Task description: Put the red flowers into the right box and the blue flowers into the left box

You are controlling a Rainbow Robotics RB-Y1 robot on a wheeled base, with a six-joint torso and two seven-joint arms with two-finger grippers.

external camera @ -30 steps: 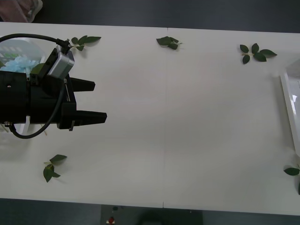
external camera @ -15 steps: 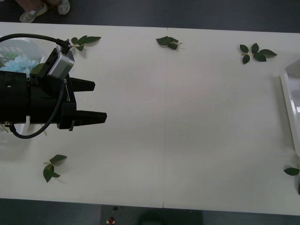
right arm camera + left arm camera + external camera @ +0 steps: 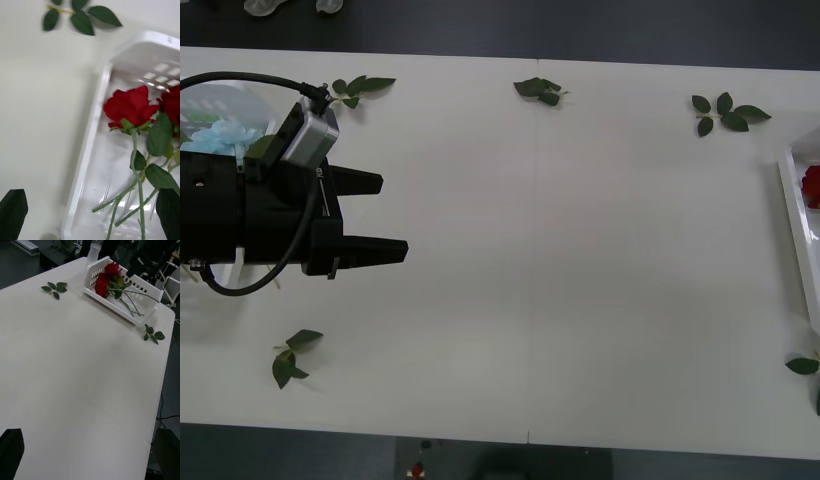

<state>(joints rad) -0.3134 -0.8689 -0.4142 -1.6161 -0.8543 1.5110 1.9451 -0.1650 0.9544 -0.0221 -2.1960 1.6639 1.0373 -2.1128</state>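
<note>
Status: left gripper (image 3: 390, 215), black 2-finger, hangs over the table's left end with fingers spread and nothing between them, pointing toward the table's middle. Just behind it sit the pale-blue fluffy artificial flowers (image 3: 215, 137) in the shallow white translucent left box (image 3: 220, 98); count not readable, the arm covers most of them. Right gripper (image 3: 90, 213) hovers above the shallow white plastic right box (image 3: 93, 150), its fingers apart at the 2 corners of the right wrist view, grasping nothing. Deep red artificial roses with thin green stems (image 3: 129, 107) lie inside that box; the left wrist view shows at least 3 heads bunched at 1 end, stems running along the box's long axis toward the other end. White table (image 3: 580, 250) between the boxes carries loose green leaf sprigs (image 3: 725, 110), which aren't task items, and no flower lies on it. Judgement: sorting looks finished or nearly so. Key relation: roses are directly under the right fingers, stems roughly in line with the gap between them, so any regrasp falls to the right arm; left arm is well apart from that box and only near the blue ones.
</note>
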